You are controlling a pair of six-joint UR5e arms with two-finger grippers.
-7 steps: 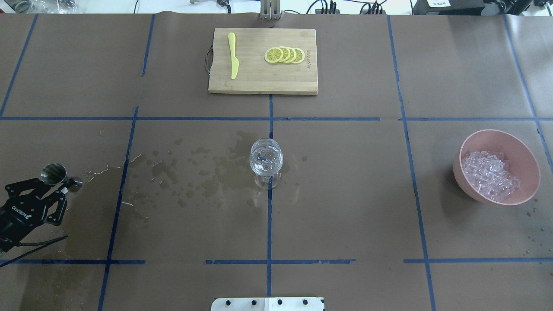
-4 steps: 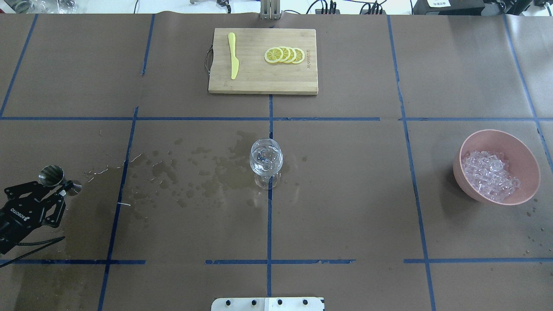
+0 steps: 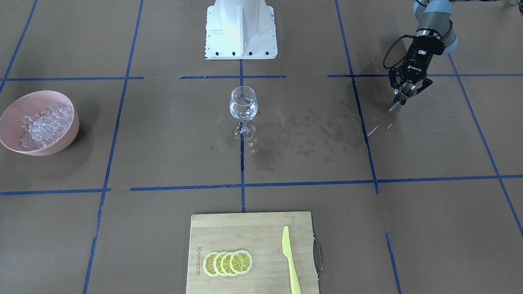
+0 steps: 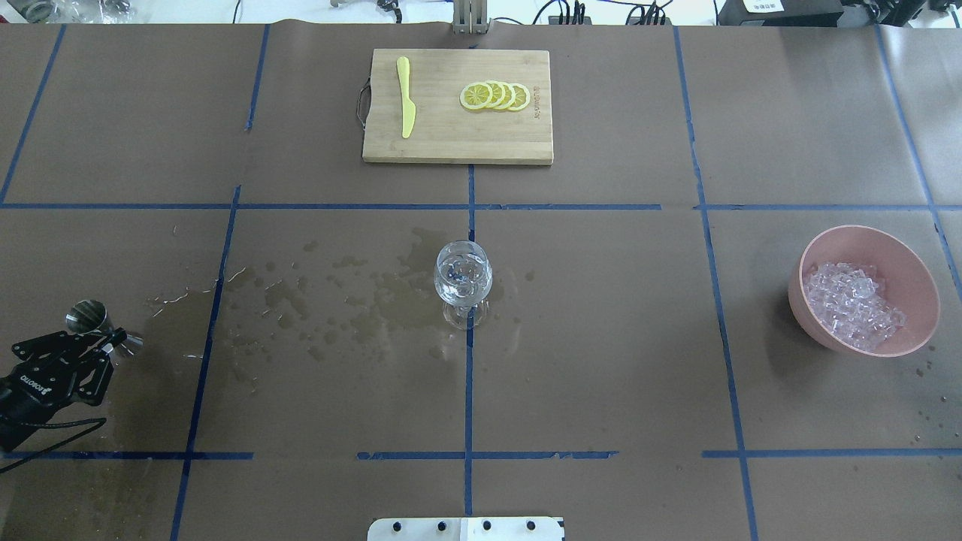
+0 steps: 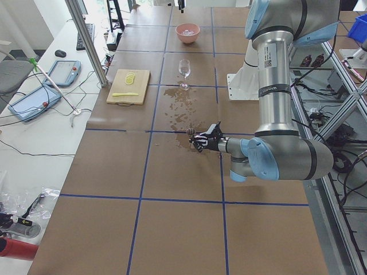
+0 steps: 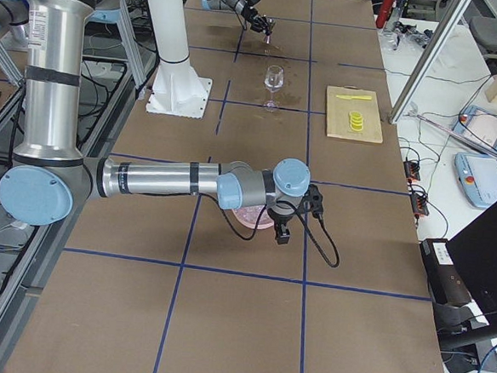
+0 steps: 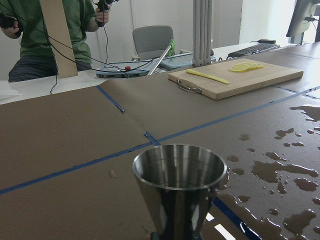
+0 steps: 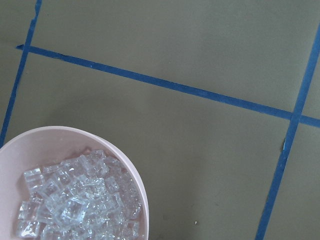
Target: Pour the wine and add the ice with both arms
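My left gripper (image 4: 105,347) is shut on a steel jigger (image 4: 86,315) at the table's left edge and holds it upright, as the left wrist view (image 7: 179,185) shows. It also shows in the front view (image 3: 405,93). The clear wine glass (image 4: 463,276) stands at the table's centre with a little clear wine in it that is hard to see. The ice (image 4: 853,304) fills a pink bowl (image 4: 797,297) at the right. The right wrist view looks down on the ice (image 8: 75,200). My right gripper (image 6: 284,233) hangs over the bowl; it is open.
A wooden cutting board (image 4: 451,139) with lemon slices (image 4: 494,96) and a yellow knife (image 4: 406,98) lies at the far middle. Wet patches (image 4: 353,300) spread between jigger and glass. The white base block (image 3: 240,28) stands at the robot's side.
My left gripper has moved a little toward the robot's side with the jigger in it. Glass, bowl and board have not moved.
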